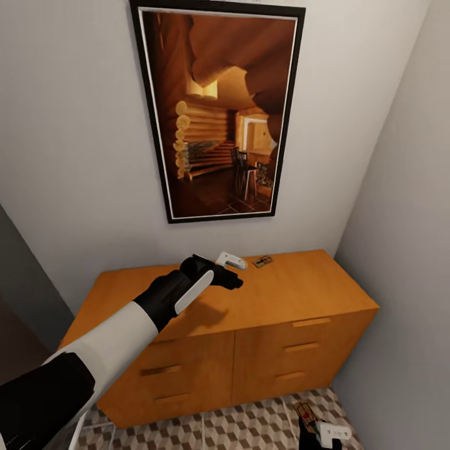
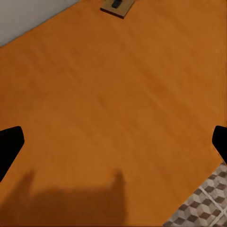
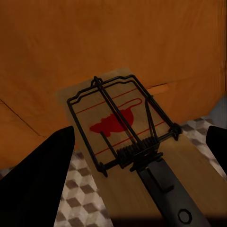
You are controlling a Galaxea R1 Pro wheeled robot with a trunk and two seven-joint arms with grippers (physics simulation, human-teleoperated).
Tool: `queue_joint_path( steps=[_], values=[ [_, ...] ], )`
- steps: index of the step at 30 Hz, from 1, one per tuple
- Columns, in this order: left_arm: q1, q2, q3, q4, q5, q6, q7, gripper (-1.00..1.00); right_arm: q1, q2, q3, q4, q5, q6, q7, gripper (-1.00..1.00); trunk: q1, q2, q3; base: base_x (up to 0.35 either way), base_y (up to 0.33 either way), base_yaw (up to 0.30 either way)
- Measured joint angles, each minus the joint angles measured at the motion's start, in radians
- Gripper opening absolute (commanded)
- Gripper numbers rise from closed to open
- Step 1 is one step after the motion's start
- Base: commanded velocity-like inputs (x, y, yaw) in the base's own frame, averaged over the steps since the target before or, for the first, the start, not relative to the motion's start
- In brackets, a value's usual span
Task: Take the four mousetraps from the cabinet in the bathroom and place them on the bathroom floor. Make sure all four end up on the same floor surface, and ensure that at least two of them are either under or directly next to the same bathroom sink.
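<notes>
Head view shows one mousetrap (image 1: 263, 261) lying flat on the far side of the cabinet (image 1: 294, 294) top, just beyond your left gripper (image 1: 232, 270) with its fingers apart — light, stiff, thin, so pinch the board's long edges — while your right gripper (image 3: 142, 156) is clamped on another trap (image 3: 124, 126).

No words, labels, brands or numbers can be read anywhere. The only mark is a red mouse-shaped print with thin red lines on the mousetrap (image 3: 125, 135) board, carrying no legible lettering.
</notes>
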Motion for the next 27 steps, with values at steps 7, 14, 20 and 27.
queue_joint_path(
  steps=[7,14,20,27],
  values=[
    [0.0,0.0,0.0,0.005,0.0,-0.003,0.0,1.0,0.0,0.003,0.0,0.0,0.0,0.001,0.0,-1.0,0.0,0.0,0.009,0.0,0.0,-0.088],
    [0.0,0.0,0.0,0.006,0.0,-0.003,0.0,1.0,0.0,0.005,0.0,0.0,0.0,0.002,0.0,-1.0,0.0,0.0,0.02,0.0,0.0,-0.005],
    [0.0,0.0,0.0,0.004,0.0,-0.004,0.0,1.0,0.0,0.004,0.0,0.002,0.0,0.021,-0.001,-1.0,0.0,0.0,0.022,0.0,0.0,0.0],
    [0.0,-0.001,0.0,-0.001,0.0,-0.004,0.0,1.0,0.052,0.0,0.0,0.005,0.001,0.149,0.002,-1.0,0.0,0.0,0.023,0.0,0.0,0.0]
  ],
)
